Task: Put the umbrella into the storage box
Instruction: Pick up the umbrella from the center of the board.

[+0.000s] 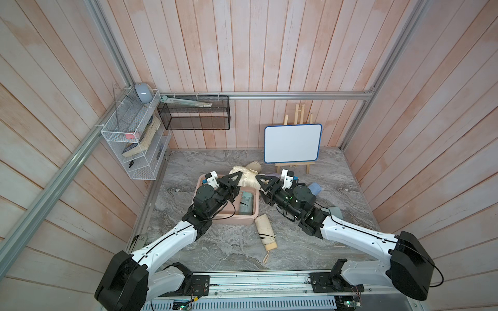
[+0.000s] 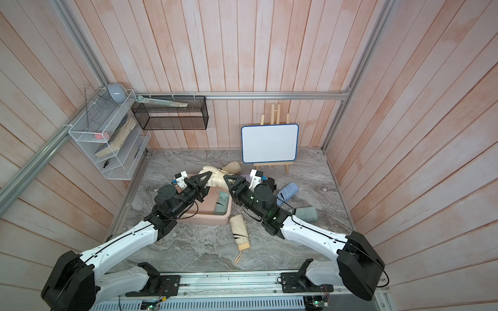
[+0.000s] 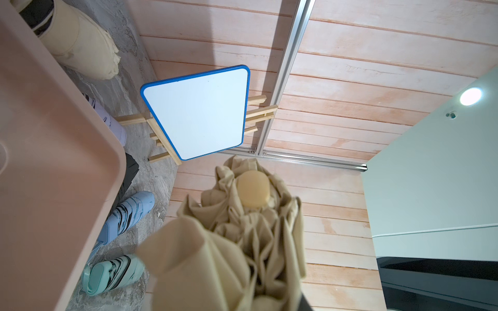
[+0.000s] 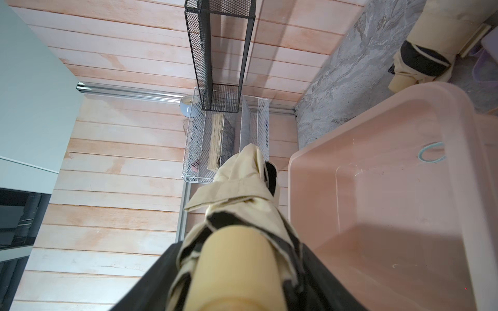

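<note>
A cream folded umbrella [image 1: 246,179] [image 2: 214,180] hangs between my two grippers by the far right corner of the pale pink storage box [image 1: 231,219] [image 2: 207,220]. My left gripper [image 1: 236,179] [image 2: 204,179] is shut on its canopy end; in the left wrist view the bunched fabric [image 3: 242,229] fills the jaws. My right gripper [image 1: 260,180] [image 2: 227,180] is closing on the handle end, with black fingers [image 4: 151,282] either side of the yellow handle [image 4: 237,258]. The box [image 4: 404,215] [image 3: 54,161] holds a green umbrella [image 1: 246,202].
Other folded umbrellas lie on the marble table: cream [image 1: 265,229] in front of the box, blue [image 1: 314,188] and green [image 1: 335,212] by the right arm, beige [image 1: 254,167] behind. A whiteboard on an easel [image 1: 292,142], a black mesh basket [image 1: 194,113] and a white wire rack [image 1: 134,140] line the back and left walls.
</note>
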You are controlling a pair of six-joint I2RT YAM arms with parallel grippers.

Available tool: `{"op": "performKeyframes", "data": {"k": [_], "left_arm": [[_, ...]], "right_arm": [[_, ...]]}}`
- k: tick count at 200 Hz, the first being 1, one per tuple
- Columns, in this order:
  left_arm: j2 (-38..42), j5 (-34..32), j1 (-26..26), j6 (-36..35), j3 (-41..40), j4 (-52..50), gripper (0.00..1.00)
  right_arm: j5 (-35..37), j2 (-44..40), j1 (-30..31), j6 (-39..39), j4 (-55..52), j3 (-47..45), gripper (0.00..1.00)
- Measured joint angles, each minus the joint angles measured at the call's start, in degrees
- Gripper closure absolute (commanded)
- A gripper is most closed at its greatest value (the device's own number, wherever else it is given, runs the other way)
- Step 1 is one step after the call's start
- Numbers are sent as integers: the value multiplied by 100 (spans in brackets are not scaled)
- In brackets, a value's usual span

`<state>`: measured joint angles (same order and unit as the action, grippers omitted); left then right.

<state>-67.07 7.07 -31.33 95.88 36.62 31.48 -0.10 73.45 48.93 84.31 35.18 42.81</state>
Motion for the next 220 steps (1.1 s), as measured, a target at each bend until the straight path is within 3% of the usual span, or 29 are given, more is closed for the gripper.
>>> {"op": "performKeyframes", "data": {"k": [17, 36, 65, 90, 107, 172, 192, 220], "left_arm": [[2, 9, 0, 20, 0, -4, 100], [28, 4, 11, 15, 0, -42, 86], [127, -15, 33, -11, -59, -138, 52], [396, -4, 31, -20, -166, -278, 13], [675, -7, 24, -129, -221, -485, 0], [1414, -98, 15, -826, -197, -2100, 0], [1440, -319, 15, -1606, 286, -3204, 0], [1405, -741, 15, -3248, 1300, -4282, 0]], "right_arm": [[4, 22, 0, 26, 39, 2, 47], [4, 72, 0, 57, 50, 39, 55], [-17, 138, 2, 98, 46, 70, 64], [-20, 179, 2, 103, 0, 70, 71], [-2, 181, 4, 92, -85, 70, 72], [136, 177, -125, -260, -662, 122, 77], [144, 175, -249, -503, -1093, 275, 79], [-35, 153, -439, -1001, -1873, 710, 80]]}}
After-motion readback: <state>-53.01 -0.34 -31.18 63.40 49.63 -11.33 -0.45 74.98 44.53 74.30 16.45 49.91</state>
